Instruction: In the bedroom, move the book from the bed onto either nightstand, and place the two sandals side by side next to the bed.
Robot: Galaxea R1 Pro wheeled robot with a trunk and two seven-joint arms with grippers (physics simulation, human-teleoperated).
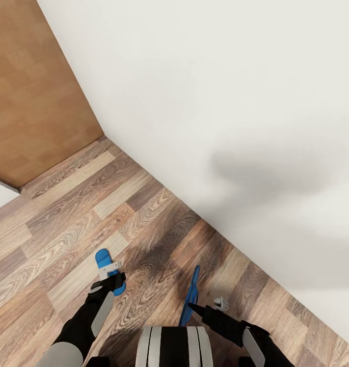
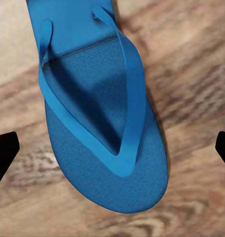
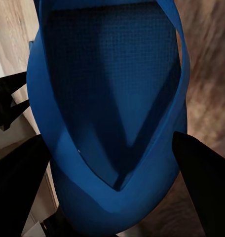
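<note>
Wood plank floor [image 1: 67, 224] ran up to a plain white wall [image 1: 220, 102], with a light wooden panel [image 1: 36, 86] off in the corner, so the robot was facing a wall with no bed showing.

The right pincer [image 1: 197, 306] was clamped on one blue sandal [image 1: 191, 298]; in the right wrist view the dark fingers [image 3: 201, 182] sat on both sides of the sole [image 3: 117, 123], and from the head camera the sandal hung on edge, nearly vertical. The left pincer [image 1: 110, 278] had its tips spread wide apart, and the other sandal [image 2: 102, 123] lay flat on the floor between them, straps up, not gripped as far as I could tell.

My take on doing it well: both sandals need to end up beside the bed, so I'd close the left pincer squarely across the sole before lifting, and keep the right grip firm. That thin sole looked like it could twist or slip while the base turned.
</note>
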